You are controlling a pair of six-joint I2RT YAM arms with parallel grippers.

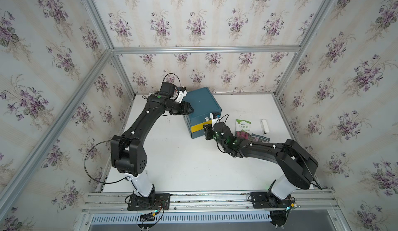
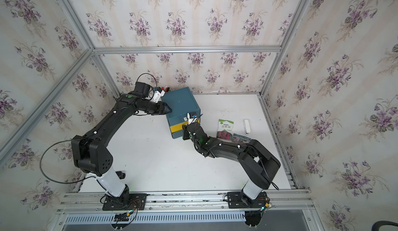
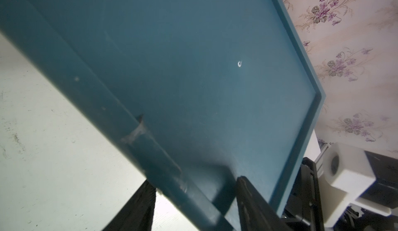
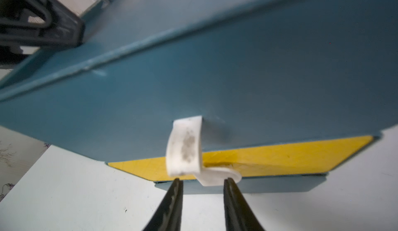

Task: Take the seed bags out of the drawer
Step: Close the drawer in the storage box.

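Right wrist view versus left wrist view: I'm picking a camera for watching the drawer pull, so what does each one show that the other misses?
Only the right wrist view: the yellow drawer front, the white pull tabs, and the right gripper, open, tips either side of the lower tab. Only the left wrist view: a white fleck on the recessed panel and a white block. Both: the blue box, the white table, and the left gripper on the box's edge.
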